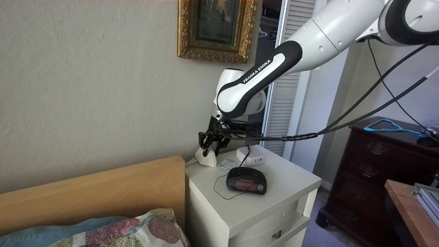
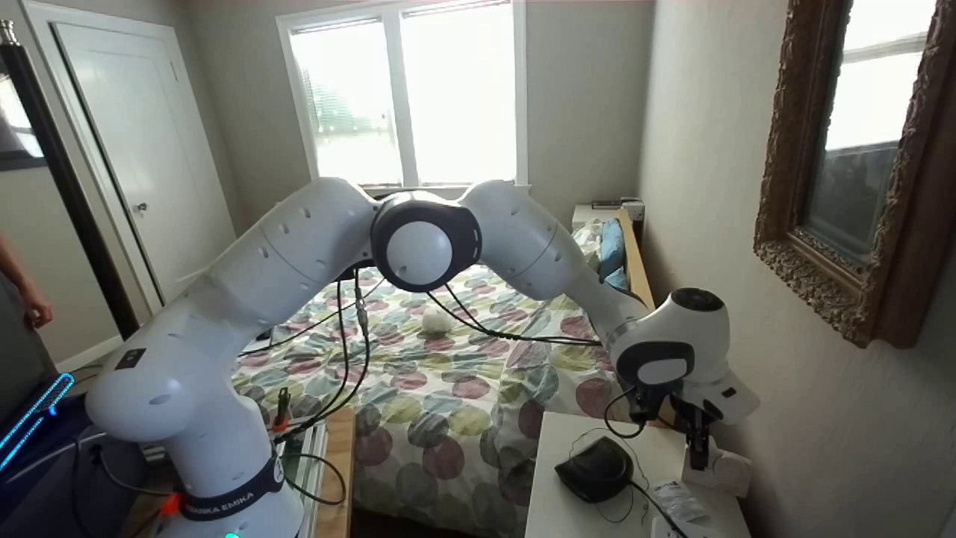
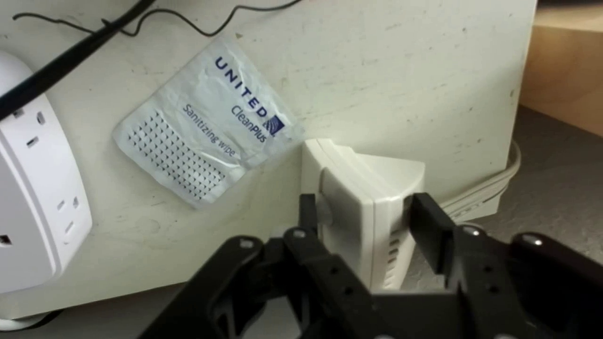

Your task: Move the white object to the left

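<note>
The white object (image 3: 351, 221) is a small boxy plastic thing with slots on one side. It stands at the back corner of the white nightstand (image 1: 219, 206), near the wall, and also shows in both exterior views (image 1: 206, 160) (image 2: 728, 474). My gripper (image 3: 362, 207) points down with one finger on each side of the white object. The right finger seems to touch it; the left finger lies close against its recessed face. I cannot tell whether the fingers press on it or whether it rests fully on the top. The gripper also shows in both exterior views (image 1: 212, 151) (image 2: 698, 452).
A United wipe packet (image 3: 207, 127) lies beside the white object. A white outlet block (image 1: 251, 156) and a black alarm clock (image 1: 246, 180) with thin wires stand on the nightstand. A white cord (image 3: 485, 188) runs behind the object. The wooden headboard (image 1: 103, 183) adjoins the nightstand.
</note>
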Tool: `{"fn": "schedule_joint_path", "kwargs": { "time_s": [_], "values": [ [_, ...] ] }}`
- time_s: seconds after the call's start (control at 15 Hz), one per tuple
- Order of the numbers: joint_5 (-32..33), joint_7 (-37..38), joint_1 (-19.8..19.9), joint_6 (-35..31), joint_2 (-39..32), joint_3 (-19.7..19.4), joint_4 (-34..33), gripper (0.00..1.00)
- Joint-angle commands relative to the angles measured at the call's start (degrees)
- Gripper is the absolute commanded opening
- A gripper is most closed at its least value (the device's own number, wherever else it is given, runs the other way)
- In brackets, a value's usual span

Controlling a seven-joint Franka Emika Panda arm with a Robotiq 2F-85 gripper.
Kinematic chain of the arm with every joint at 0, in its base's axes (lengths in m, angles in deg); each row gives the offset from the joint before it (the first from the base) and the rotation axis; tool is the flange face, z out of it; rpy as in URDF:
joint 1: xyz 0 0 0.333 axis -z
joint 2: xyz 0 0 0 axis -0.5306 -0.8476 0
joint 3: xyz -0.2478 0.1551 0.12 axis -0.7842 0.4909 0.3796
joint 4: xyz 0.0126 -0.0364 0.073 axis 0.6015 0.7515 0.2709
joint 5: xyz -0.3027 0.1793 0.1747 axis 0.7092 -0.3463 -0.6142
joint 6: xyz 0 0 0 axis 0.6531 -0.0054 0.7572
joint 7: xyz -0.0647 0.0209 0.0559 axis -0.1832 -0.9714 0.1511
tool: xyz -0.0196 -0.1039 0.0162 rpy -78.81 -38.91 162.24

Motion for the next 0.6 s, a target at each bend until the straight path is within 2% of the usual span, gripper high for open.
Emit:
{"fn": "schedule_joint_path", "kwargs": {
  "time_s": [0.0,0.2,0.53],
  "values": [
    [0.53,-0.13,-0.01,1.41,-0.34,0.17,-1.06,0.23],
    [0.16,0.67,-0.2,3.0,1.03,0.25,-0.07,0.14],
    [0.18,1.88,-1.26,5.7,4.93,0.07,4.02,0.12]
  ]
}}
